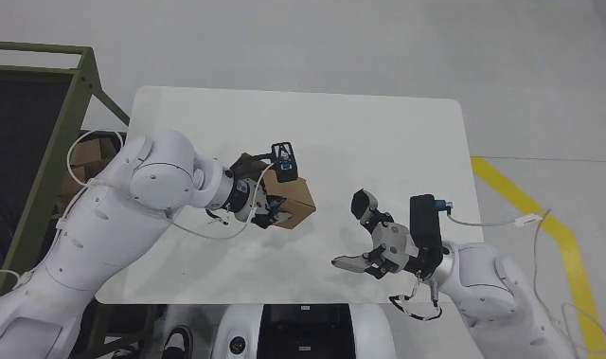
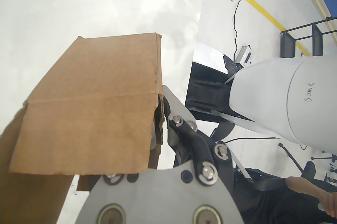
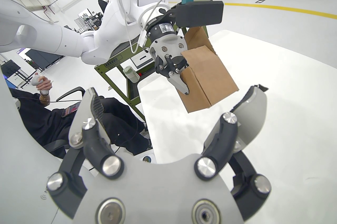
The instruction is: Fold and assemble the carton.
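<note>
Top view, your left gripper (image 1: 275,207) clamps the carton (image 1: 295,198) near the table's (image 1: 379,132) centre, your right gripper (image 1: 358,236) spread open at its 4 o'clock, apart; left wrist view, cardboard wall sits against one finger (image 2: 179,107); right wrist view, open fingers (image 3: 92,104) frame the gripped carton.

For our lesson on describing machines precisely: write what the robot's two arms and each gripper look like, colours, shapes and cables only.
The left arm and right arm have glossy white rounded shells with loose white cables. The left gripper and right gripper each have two light-grey curved fingers on black links with silver pins, dark pads and a black wrist camera box.
</note>
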You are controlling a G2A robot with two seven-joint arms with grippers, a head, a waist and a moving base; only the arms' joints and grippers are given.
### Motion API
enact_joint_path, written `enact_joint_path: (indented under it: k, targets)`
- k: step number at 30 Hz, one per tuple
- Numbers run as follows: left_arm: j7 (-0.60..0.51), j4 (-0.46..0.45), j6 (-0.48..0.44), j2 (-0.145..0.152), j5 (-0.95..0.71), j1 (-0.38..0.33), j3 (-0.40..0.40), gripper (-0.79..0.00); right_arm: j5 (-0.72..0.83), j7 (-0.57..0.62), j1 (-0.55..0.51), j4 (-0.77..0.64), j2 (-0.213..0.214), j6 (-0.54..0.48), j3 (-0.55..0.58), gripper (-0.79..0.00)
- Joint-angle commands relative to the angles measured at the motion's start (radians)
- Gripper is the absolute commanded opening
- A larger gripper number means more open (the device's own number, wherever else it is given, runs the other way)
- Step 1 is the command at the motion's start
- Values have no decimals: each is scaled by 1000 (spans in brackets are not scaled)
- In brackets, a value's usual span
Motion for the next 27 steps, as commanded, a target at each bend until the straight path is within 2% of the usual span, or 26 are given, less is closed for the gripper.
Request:
enact_joint_path:
  k: [1, 5, 7, 10, 17, 22, 27]
  targets:
    - [0, 0, 0, 0, 0, 0, 0, -785, 0, 0, 0, 0, 0, 0, 0, 0]
    - [0, -6, 4, 0, 44, 7, 17, -785, 0, 0, 0, 0, 0, 0, 0, 0]
    - [-9, -21, 10, -1, 108, -10, 61, -785, 0, 0, 0, 0, 0, 0, 0, 0]
    - [-5, -40, 5, 2, 213, -57, 159, -785, 0, 0, 0, 0, 0, 0, 0, 0]
    - [-13, -9, 13, 11, 423, -185, 343, -785, 0, 0, 0, 0, 0, 0, 0, 0]
    - [-1, 22, 1, -1, 511, -245, 445, -785, 0, 0, 0, 0, 0, 0, 0, 0]
    - [22, 77, -22, -18, 571, -333, 588, -785, 0, 0, 0, 0, 0, 0, 0, 0]
